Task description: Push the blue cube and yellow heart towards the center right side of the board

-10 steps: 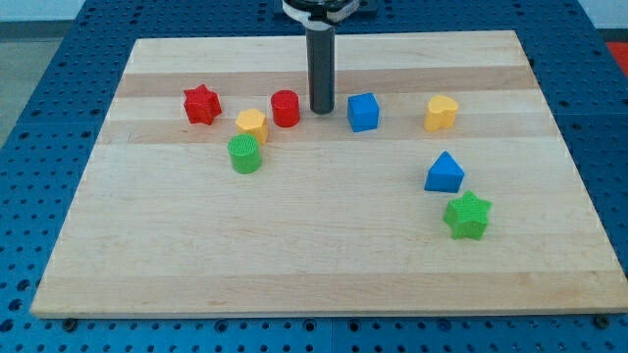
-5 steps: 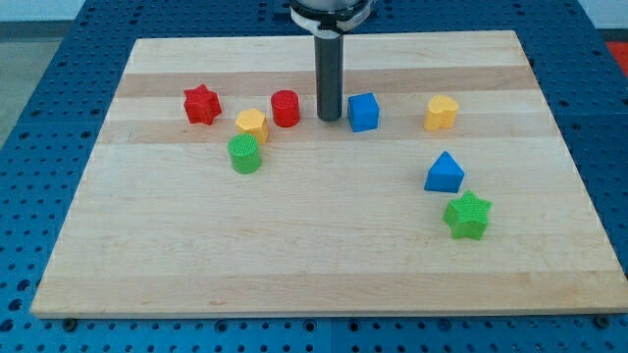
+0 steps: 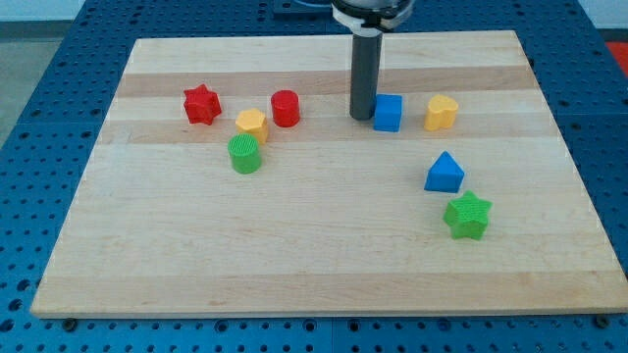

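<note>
Spanning the view, wooden worktop point(image 3: 324, 265), my rod point(image 3: 365, 69) upright near the view's top, no hand fitted, my tip point(image 3: 362, 117) touching blue cube point(image 3: 389, 112) on its left, yellow heart point(image 3: 441, 113) just right of cube

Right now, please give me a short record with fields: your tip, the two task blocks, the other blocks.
tip: my tip is against the view's left side of the blue cube
target 2: yellow heart, to the view's right of the cube, a gap between
below them: blue triangular block, green star
left group: red star, red cylinder, yellow block, green cylinder
</note>
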Robot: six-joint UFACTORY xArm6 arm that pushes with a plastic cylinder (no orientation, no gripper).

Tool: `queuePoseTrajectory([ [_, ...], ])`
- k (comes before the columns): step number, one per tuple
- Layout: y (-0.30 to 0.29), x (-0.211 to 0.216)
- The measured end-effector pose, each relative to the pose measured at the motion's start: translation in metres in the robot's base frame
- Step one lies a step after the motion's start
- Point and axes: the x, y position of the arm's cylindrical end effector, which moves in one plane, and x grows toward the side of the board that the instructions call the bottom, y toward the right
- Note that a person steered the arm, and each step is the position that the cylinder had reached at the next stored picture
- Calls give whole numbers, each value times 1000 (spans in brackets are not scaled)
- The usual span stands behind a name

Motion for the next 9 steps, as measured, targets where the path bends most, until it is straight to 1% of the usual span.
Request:
queuePoseTrajectory([
  [6, 56, 0],
  [9, 58, 7],
])
